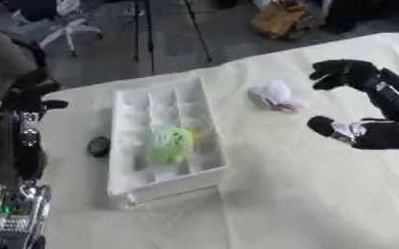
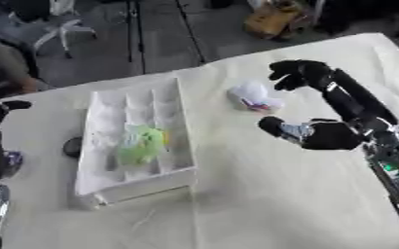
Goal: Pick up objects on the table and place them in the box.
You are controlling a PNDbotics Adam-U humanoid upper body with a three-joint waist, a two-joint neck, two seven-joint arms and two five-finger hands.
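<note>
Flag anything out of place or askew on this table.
Nothing spilled or damaged. The box lies askew on the table, a green thing already inside. A white bundle and a dark round thing sit outside it.

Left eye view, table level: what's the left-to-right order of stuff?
Left hand → dark round object → white box with a green item inside → white crumpled item → right hand.

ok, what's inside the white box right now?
The white box holds a green bundle in its middle compartments, with a yellow bit showing at its right edge. Whatever lies under the bundle is hidden. The far compartments look empty.
</note>
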